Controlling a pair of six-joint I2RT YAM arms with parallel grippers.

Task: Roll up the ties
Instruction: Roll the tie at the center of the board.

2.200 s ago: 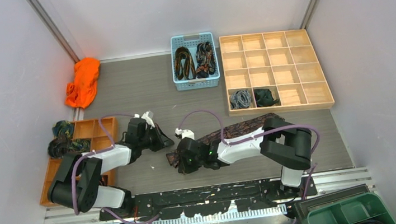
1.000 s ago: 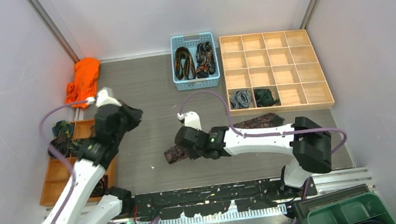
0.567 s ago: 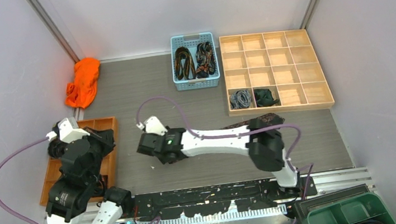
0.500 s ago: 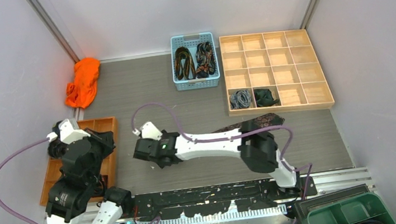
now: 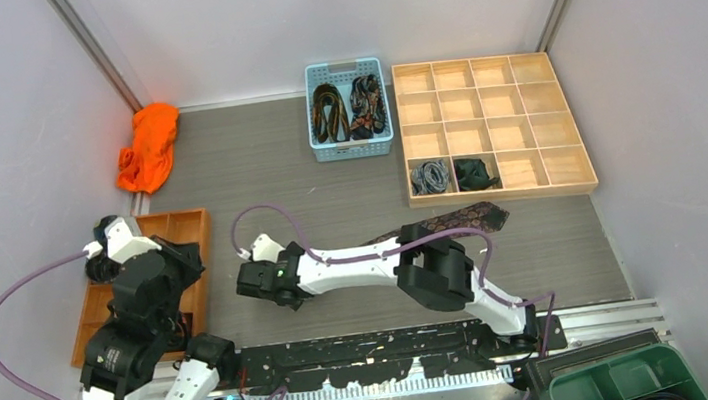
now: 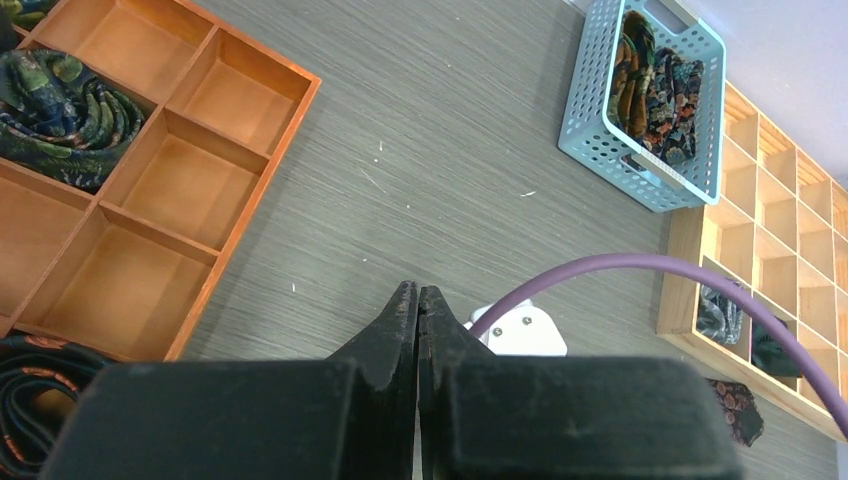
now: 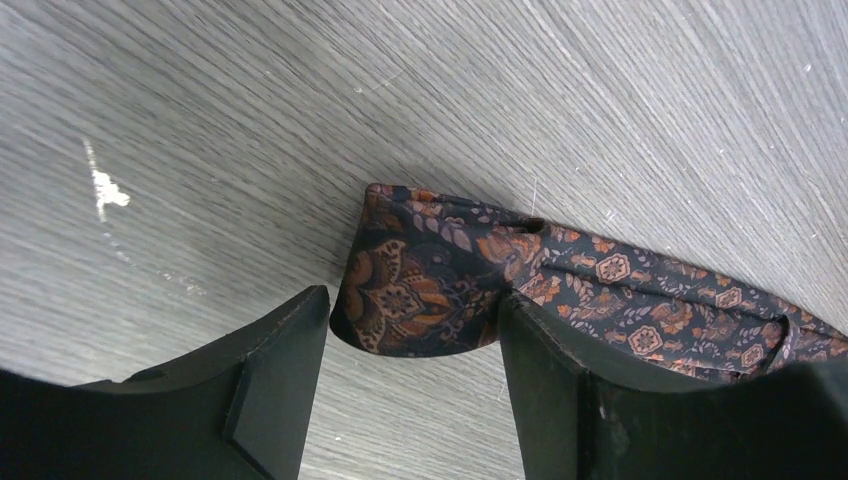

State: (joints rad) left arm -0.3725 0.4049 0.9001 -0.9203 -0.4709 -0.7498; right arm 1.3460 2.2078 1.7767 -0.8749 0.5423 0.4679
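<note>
A brown-maroon paisley tie [image 7: 420, 275] lies flat on the grey table, and its folded end sits between the open fingers of my right gripper [image 7: 412, 300], apart from the left finger. In the top view the right gripper [image 5: 254, 287] reaches far left, and the arm covers most of the tie except its wide end [image 5: 468, 217]. My left gripper [image 6: 418, 292] is shut on nothing, raised beside the orange tray [image 6: 255, 190]; the top view shows the left gripper [image 5: 181, 265] there too. Coiled ties rest in that tray: a green one [image 6: 60, 95] and a black-orange one [image 6: 30, 395].
A blue basket [image 5: 352, 148] at the back holds more ties. The wooden grid tray [image 5: 492, 124] on the right has a grey coil [image 5: 430, 176] and a dark green coil [image 5: 473, 173]. An orange cloth [image 5: 147, 143] lies back left. A green bin [image 5: 622, 381] stands front right.
My right gripper stayed close to the tie's end and opened its jaws. The left arm swung back and up over the orange tray, still shut.
</note>
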